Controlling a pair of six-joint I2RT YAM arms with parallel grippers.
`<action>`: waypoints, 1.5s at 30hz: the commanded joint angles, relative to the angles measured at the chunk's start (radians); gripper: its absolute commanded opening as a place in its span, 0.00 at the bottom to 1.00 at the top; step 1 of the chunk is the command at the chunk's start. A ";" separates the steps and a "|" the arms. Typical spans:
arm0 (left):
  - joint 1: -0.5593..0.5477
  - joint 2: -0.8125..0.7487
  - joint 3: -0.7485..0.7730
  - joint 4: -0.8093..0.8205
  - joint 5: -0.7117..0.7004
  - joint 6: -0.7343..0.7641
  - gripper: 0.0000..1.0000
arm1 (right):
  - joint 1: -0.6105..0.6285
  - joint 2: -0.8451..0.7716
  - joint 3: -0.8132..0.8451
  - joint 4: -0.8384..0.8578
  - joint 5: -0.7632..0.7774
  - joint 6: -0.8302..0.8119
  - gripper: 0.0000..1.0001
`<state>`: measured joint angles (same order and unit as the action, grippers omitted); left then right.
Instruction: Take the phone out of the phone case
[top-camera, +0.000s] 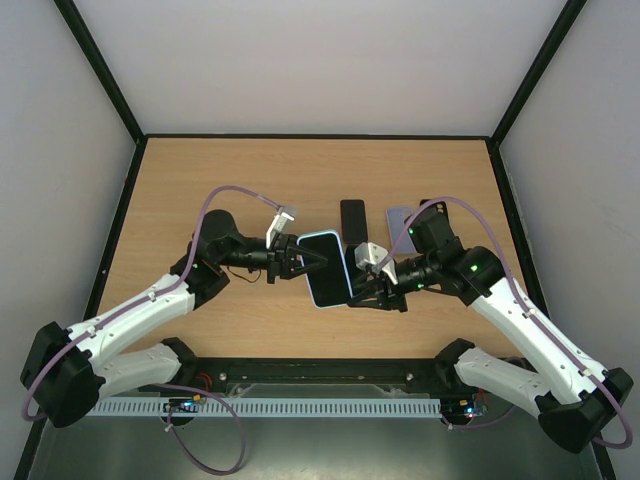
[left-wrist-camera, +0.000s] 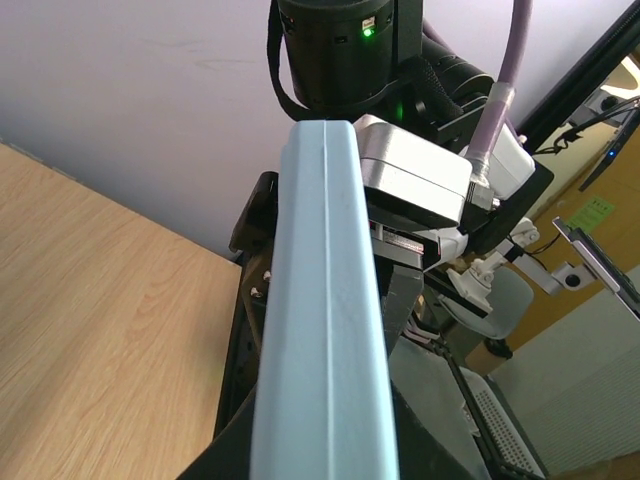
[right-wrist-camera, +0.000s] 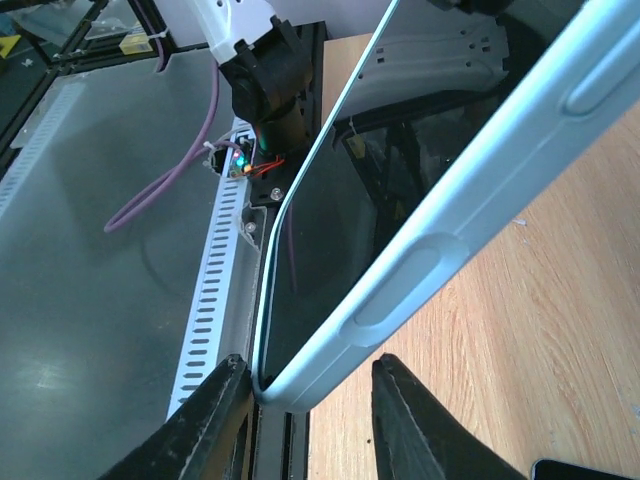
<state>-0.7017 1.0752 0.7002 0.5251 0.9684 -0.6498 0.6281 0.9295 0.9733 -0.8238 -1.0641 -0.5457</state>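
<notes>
- Nearest us, both arms reach in from the near edge of the desk (top-camera: 200, 180) and meet over its middle.
- The left hand (top-camera: 298, 262) is clamped narrow on the left long edge of the light blue phone case (top-camera: 322, 236). From its wrist view, that edge runs straight up the frame towards the right arm.
- The right hand (right-wrist-camera: 311, 362) reaches the opposite side at a corner. Its two black fingers (right-wrist-camera: 215, 420) are open around the case, one on the screen side and one on the back, but it does not grip the case yet.
- The phone (top-camera: 326, 270) sits inside the case. Its dark glass faces up and the blue rim wraps it all round.
- The case and phone hang between the two hands, tilted and raised off the wood. We see raised side buttons on the edge nearest the right wrist camera.
- Just beyond the phone, a black flat slab (top-camera: 352, 215) lies on the desk.
- To the right of the slab, close to the right arm, lies a grey-blue flat piece (top-camera: 403, 217). We cannot tell whether it is a phone or a case.
</notes>
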 joint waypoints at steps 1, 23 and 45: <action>0.001 -0.013 0.013 0.077 0.020 -0.031 0.05 | 0.003 -0.013 0.016 -0.017 0.009 -0.086 0.30; -0.094 -0.044 -0.030 0.275 0.128 -0.359 0.02 | 0.004 -0.005 0.022 -0.037 0.135 -0.246 0.17; -0.105 -0.156 0.017 -0.087 -0.002 -0.106 0.02 | 0.002 -0.003 0.063 0.051 0.051 -0.032 0.21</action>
<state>-0.8131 0.9409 0.6567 0.5373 1.0538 -0.8677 0.6323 0.9432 0.9874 -0.7612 -0.9901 -0.6170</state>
